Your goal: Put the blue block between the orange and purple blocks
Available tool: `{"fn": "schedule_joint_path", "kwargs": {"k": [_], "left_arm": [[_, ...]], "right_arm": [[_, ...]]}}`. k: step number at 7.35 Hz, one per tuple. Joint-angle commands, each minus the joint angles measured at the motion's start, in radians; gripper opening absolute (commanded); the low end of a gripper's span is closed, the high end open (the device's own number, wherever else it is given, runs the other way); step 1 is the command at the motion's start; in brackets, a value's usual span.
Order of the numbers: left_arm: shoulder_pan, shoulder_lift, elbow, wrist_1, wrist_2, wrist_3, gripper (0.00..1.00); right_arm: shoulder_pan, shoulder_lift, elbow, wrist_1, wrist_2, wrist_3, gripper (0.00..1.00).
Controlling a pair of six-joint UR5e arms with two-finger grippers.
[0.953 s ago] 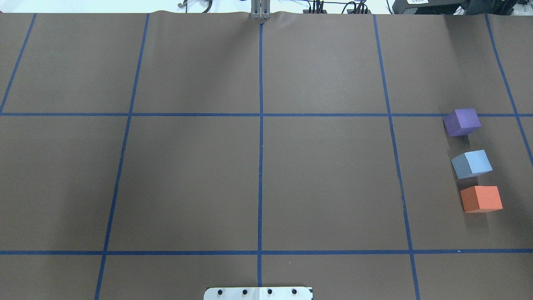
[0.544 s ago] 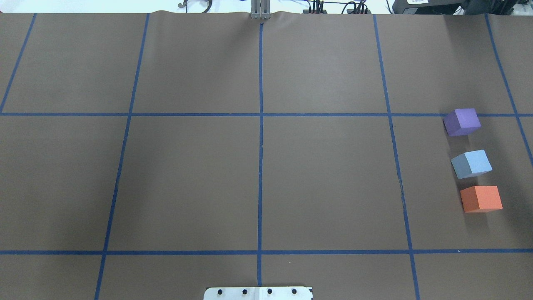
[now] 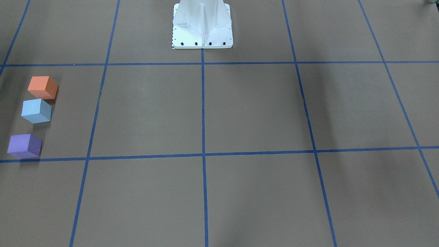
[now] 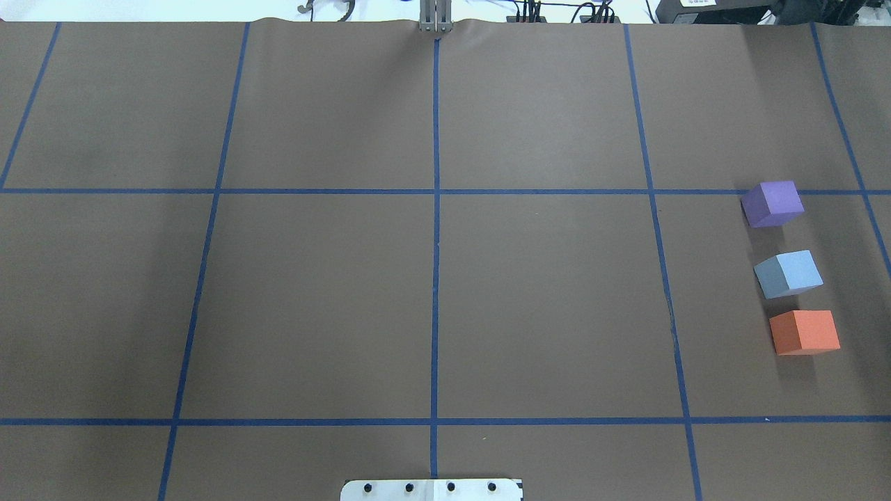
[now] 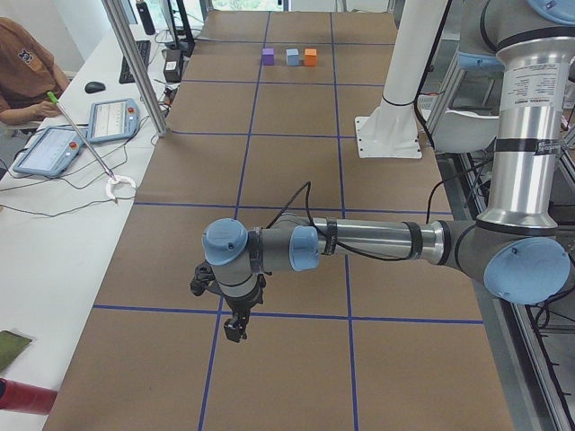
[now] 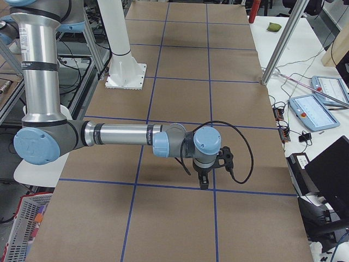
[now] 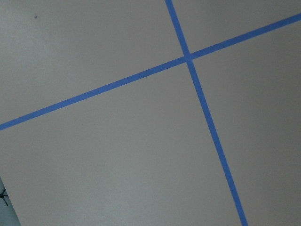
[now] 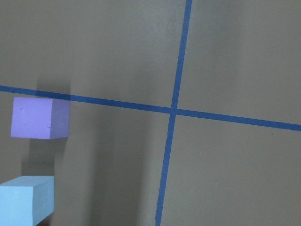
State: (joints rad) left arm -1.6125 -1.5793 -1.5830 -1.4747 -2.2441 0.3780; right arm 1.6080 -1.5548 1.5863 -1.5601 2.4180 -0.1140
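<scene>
The blue block (image 4: 789,273) sits on the brown table between the purple block (image 4: 773,203) and the orange block (image 4: 805,332), in a column at the right, apart from both. The front view shows orange (image 3: 43,87), blue (image 3: 36,110) and purple (image 3: 24,145) at its left. The right wrist view shows the purple block (image 8: 40,117) and part of the blue block (image 8: 26,201). My left gripper (image 5: 235,328) and right gripper (image 6: 202,183) show only in the side views, above the table. I cannot tell whether they are open or shut.
The white robot base (image 3: 202,24) stands at the table's near-middle edge. Blue tape lines (image 4: 436,209) grid the brown surface. An operator (image 5: 22,72) with tablets sits at a side desk past a metal post (image 5: 135,67).
</scene>
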Motion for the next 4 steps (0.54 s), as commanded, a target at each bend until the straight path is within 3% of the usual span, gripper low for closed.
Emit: {"fn": "schedule_joint_path", "kwargs": {"k": [1, 4], "left_arm": [[0.000, 0.004, 0.003, -0.041, -0.002, -0.059, 1.00], [0.000, 0.001, -0.005, -0.041, -0.002, -0.085, 1.00]], "right_arm": [[-0.020, 0.030, -0.014, 0.005, 0.000, 0.077, 1.00], [-0.039, 0.035, -0.046, 0.011, -0.004, 0.088, 1.00]]}}
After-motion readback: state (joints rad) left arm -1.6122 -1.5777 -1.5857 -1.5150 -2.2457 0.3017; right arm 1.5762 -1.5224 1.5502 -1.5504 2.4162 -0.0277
